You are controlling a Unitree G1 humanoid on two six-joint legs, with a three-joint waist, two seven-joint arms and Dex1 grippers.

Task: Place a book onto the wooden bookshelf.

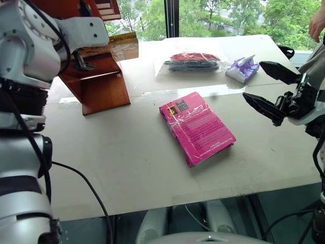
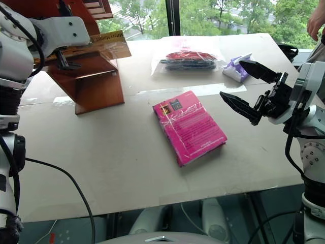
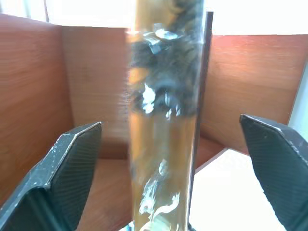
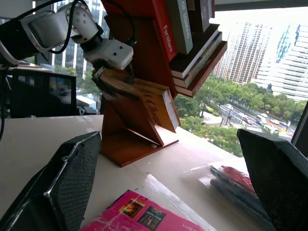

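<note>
Pink book [image 1: 197, 127] lies flat at centre frame on the pale counter [image 1: 127, 162], nearest the camera, back cover up, angled with its long axis running toward lower right.

Right claw [image 1: 264, 87] hangs at the right edge of the frame above the counter, fingers spread wide apart, nothing between them. It points toward the frame's left, well apart from the pink book.

Left claw [image 3: 173, 159] is up at the upper left, at the wooden bookshelf [image 1: 104, 86]. In the left wrist view its two fingers [image 3: 72, 168] stand wide apart, each clear of the yellow book [image 3: 163, 120] that runs between them. No finger contact with the cover is visible.

Yellow book rests on the lower shelf, tilted, leaning against the reddish-brown slanted panel, its glossy wrap catching glare. In the head views its far end sticks out past the shelf's side toward the right.

Upper centre of the counter: clear bag [image 1: 193, 62] with red and black contents. Just right of it, a purple and white packet [image 1: 242, 68].
</note>
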